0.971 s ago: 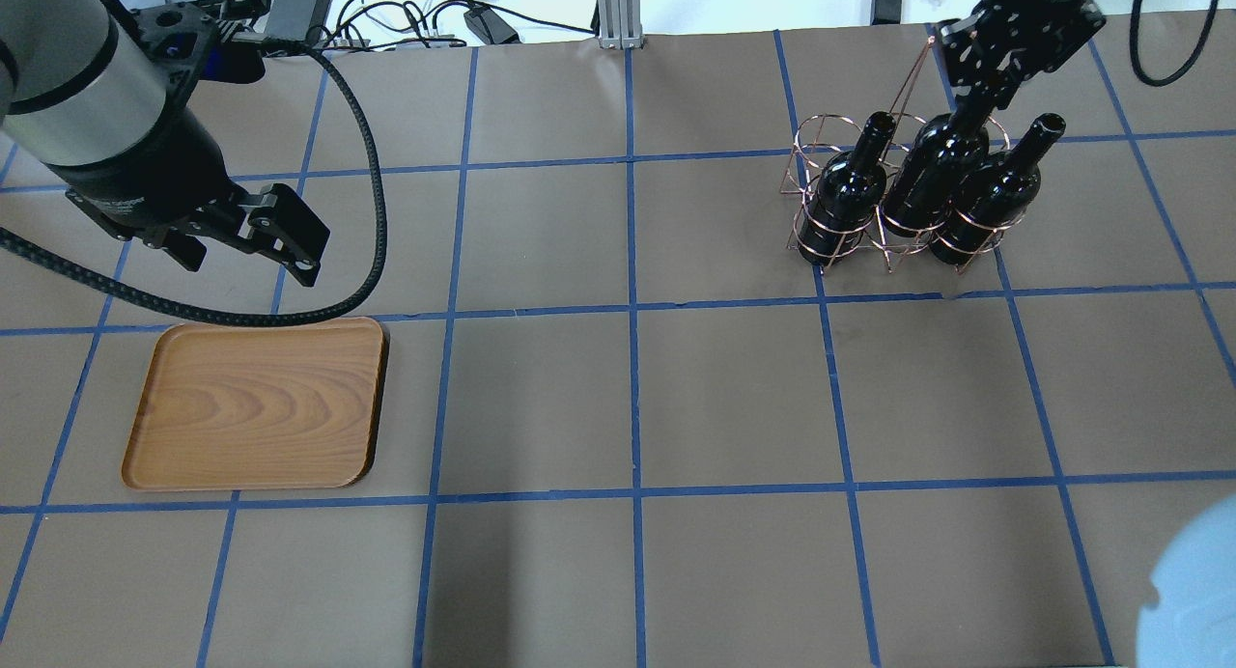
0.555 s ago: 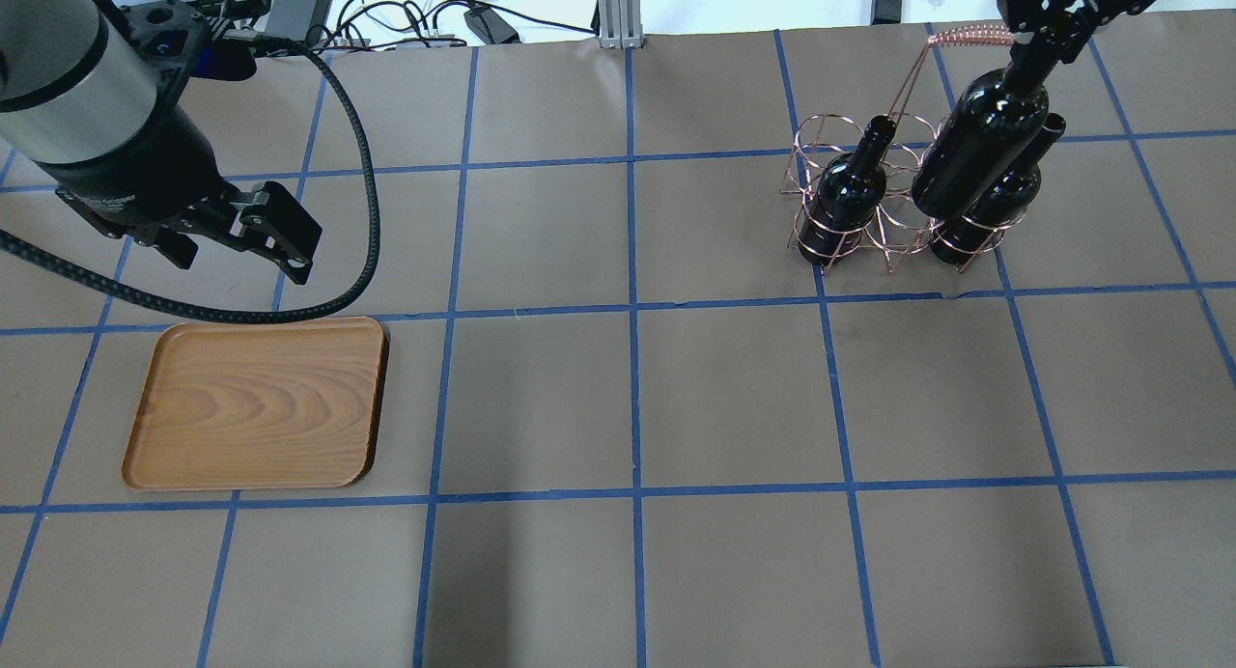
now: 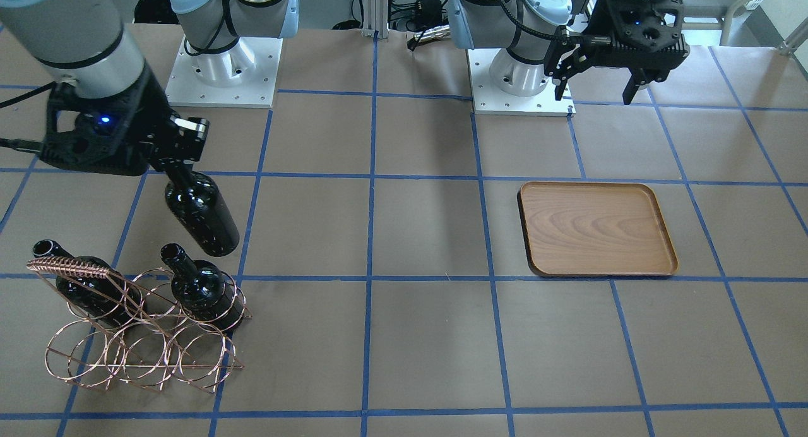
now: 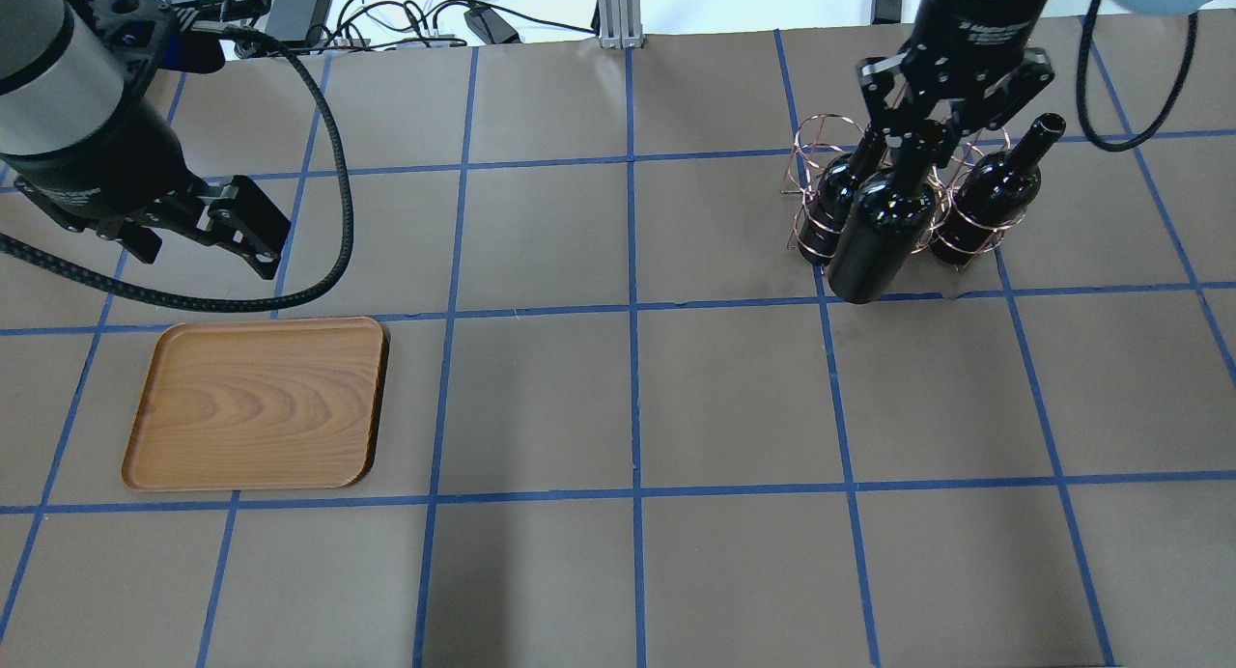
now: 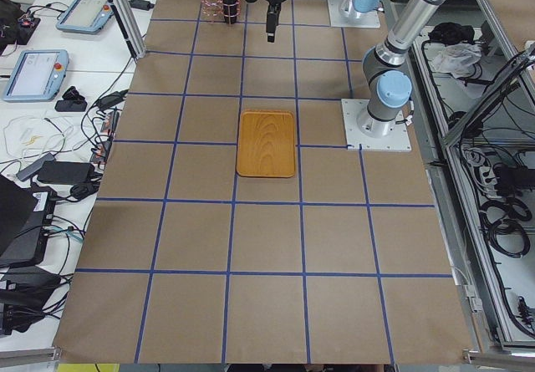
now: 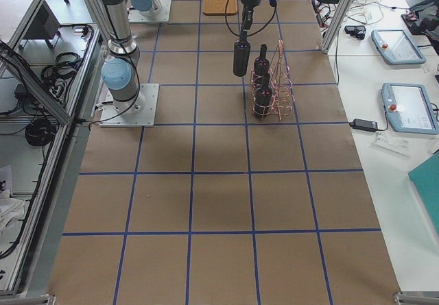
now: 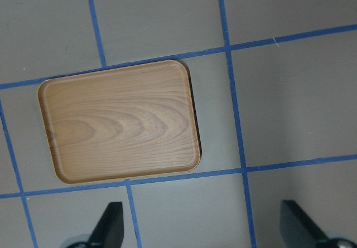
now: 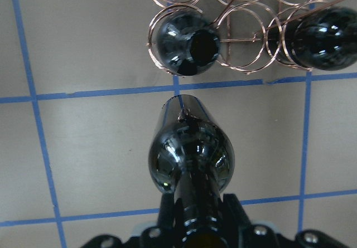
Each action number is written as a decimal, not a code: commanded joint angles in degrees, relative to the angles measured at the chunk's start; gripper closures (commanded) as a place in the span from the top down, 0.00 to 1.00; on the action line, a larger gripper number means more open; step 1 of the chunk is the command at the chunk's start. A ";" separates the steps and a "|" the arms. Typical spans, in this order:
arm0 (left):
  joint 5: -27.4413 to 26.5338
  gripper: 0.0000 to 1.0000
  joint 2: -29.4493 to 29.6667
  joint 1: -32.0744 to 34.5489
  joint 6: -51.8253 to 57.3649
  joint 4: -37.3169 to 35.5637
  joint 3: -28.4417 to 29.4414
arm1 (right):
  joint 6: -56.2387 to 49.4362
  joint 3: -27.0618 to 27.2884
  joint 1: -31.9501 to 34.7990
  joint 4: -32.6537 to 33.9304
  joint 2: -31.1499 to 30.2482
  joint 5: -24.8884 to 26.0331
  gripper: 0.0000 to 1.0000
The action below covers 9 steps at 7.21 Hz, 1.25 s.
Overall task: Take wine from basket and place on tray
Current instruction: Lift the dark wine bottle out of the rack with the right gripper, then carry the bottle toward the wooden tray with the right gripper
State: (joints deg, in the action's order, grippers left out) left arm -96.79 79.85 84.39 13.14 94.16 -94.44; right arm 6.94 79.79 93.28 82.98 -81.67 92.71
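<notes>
My right gripper point(image 4: 917, 132) is shut on the neck of a near-black wine bottle point(image 4: 879, 238). The bottle hangs upright in the air, clear of the copper wire basket point(image 4: 816, 132) and on its near side. It also shows in the front view point(image 3: 202, 213) and the right wrist view point(image 8: 189, 153). Two more bottles point(image 4: 995, 195) point(image 3: 202, 292) stand in the basket's point(image 3: 139, 355) outer rings, and the middle ring is empty. The wooden tray point(image 4: 256, 403) lies empty at the table's left. My left gripper point(image 4: 203, 248) is open and empty, just beyond the tray point(image 7: 120, 120).
Brown table covering with a blue tape grid point(image 4: 632, 306). Cables and power bricks point(image 4: 425, 16) lie past the far edge. A metal post point(image 4: 618, 12) stands at the far middle. The arm bases point(image 3: 221, 58) sit at the robot's side.
My right gripper has lifted the middle bottle out of the basket, then carried it left and toward the robot. My left arm has drifted slightly left and away from the tray.
</notes>
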 commanded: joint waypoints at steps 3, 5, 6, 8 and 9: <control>-0.33 1.00 0.04 -8.59 9.41 -0.73 0.13 | 26.31 -0.08 18.66 4.89 3.27 -5.42 0.00; 0.54 1.00 1.00 -18.34 15.92 -0.82 0.13 | 31.08 -1.38 26.13 7.97 6.50 -4.65 0.00; 4.81 1.00 1.18 -19.95 19.35 -1.34 0.04 | 35.12 -3.66 28.51 8.77 9.31 -5.43 0.00; 4.86 1.00 1.27 -20.14 19.47 -1.52 0.13 | 39.10 -7.53 30.56 9.22 13.10 -5.87 0.00; 4.77 1.00 1.27 -20.14 19.47 -1.52 0.04 | 40.77 -7.55 31.78 10.44 13.64 -6.74 0.02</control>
State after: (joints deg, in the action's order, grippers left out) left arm -92.11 81.09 64.44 32.41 92.66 -94.36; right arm 45.47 73.07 123.66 92.35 -69.35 86.77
